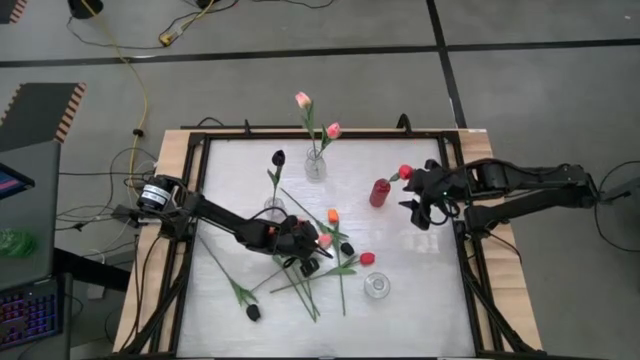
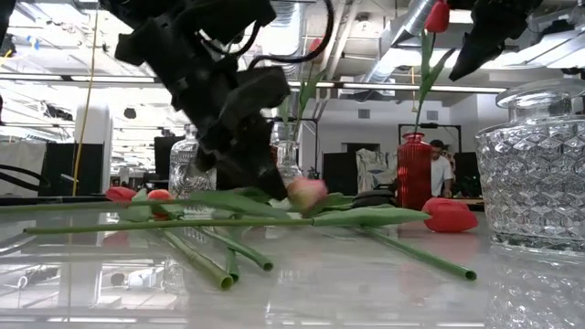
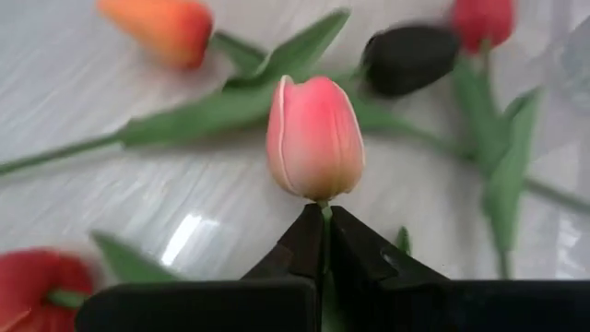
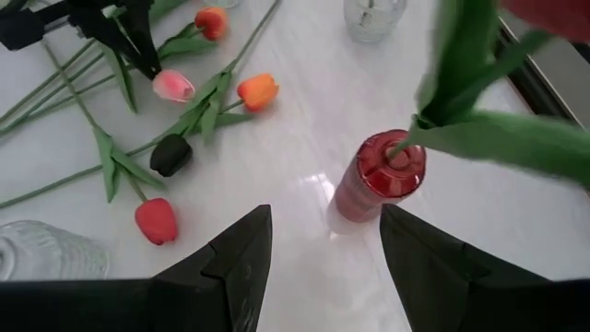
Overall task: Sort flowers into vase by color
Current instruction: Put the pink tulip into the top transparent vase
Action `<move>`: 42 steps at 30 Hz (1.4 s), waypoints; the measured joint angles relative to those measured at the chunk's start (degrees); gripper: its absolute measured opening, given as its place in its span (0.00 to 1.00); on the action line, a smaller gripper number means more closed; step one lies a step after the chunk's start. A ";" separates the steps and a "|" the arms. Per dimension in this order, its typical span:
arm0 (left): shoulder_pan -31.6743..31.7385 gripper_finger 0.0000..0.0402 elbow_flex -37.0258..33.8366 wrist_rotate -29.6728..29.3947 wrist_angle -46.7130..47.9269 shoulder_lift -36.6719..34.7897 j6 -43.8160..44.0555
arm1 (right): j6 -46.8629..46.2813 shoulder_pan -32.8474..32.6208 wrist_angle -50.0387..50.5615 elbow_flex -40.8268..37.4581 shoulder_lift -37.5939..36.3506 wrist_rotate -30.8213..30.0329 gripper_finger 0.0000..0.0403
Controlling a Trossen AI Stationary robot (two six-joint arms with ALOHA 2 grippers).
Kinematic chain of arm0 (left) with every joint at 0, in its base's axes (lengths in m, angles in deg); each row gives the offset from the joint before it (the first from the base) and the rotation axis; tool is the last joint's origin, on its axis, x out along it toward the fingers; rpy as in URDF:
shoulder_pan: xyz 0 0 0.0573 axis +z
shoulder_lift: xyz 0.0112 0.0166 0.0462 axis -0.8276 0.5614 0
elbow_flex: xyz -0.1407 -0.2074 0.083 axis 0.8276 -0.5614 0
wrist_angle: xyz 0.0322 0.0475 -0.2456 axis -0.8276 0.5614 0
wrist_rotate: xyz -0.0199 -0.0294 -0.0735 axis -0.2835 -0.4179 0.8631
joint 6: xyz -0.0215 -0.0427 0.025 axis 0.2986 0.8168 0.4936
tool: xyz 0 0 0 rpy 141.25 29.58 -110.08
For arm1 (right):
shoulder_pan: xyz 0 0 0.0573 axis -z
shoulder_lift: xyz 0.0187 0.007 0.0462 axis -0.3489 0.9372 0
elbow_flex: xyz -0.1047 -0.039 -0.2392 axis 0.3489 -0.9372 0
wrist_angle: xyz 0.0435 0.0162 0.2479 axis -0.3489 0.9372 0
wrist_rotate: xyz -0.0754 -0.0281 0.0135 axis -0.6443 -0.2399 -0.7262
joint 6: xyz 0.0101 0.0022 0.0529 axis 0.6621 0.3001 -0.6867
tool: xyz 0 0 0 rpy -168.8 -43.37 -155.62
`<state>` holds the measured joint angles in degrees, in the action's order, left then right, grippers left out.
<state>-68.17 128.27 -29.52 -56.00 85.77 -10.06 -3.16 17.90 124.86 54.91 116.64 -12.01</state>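
Left wrist view: left hand (image 3: 324,242) low, pinching pink tulip (image 3: 313,138) stem under its head.

The left arm reaches in low over the table, its wrist pitched downward, and the left gripper (image 3: 323,242) has its fingers pressed together at the tips. The right arm is raised, the right gripper (image 4: 323,254) pointing down with fingers half open.
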 joint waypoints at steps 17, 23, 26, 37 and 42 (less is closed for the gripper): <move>0.00 0.00 12.72 -2.23 0.11 -0.04 -10.73 | -2.45 -4.74 -0.40 0.00 0.00 -0.01 0.57; 0.00 0.00 16.68 -4.88 0.23 -0.64 -15.89 | -2.58 -5.09 -0.45 0.00 0.00 -0.03 0.57; 0.11 0.00 17.93 -6.33 0.31 -1.89 -17.93 | -2.56 -5.09 -0.58 0.00 0.00 -0.05 0.57; 0.35 0.00 18.49 -10.12 -1.15 -11.31 -23.78 | -2.51 -5.07 0.03 2.47 -0.04 -0.05 0.57; 0.71 0.00 18.49 -9.84 -6.46 -16.02 -29.48 | -2.07 -5.07 1.93 5.51 -0.12 -0.07 0.57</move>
<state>-67.46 146.77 -39.36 -62.46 69.75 -39.54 -5.23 12.82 126.79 60.42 116.52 -12.08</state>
